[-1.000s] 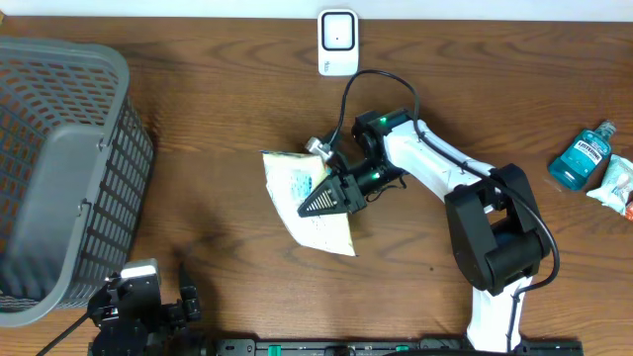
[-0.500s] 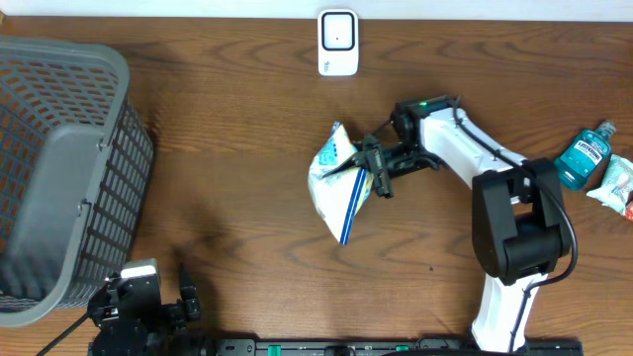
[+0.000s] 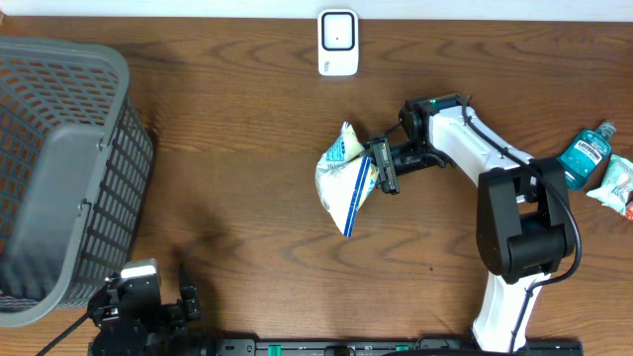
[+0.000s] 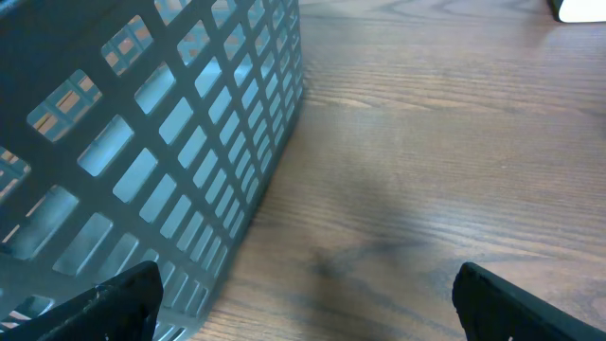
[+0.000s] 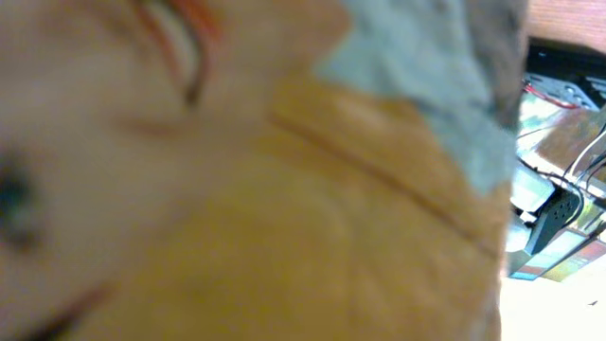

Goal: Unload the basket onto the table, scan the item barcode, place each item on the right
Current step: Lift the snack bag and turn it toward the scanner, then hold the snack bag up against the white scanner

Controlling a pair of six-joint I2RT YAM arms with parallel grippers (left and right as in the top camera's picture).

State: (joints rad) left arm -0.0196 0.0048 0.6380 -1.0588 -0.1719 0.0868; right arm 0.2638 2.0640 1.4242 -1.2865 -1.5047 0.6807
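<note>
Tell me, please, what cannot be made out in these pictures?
- Barcode on the snack bag: too small overhead; the right wrist view is a blur, bag against the lens.
- Fingertips of the right hand: hidden by the bag.
- The packet: cut off by overhead's right edge.

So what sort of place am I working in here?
Probably a mock shop checkout on a wooden table: a white scanner at the far edge, a grey basket on the left, a mouthwash bottle among goods on the right.
</note>
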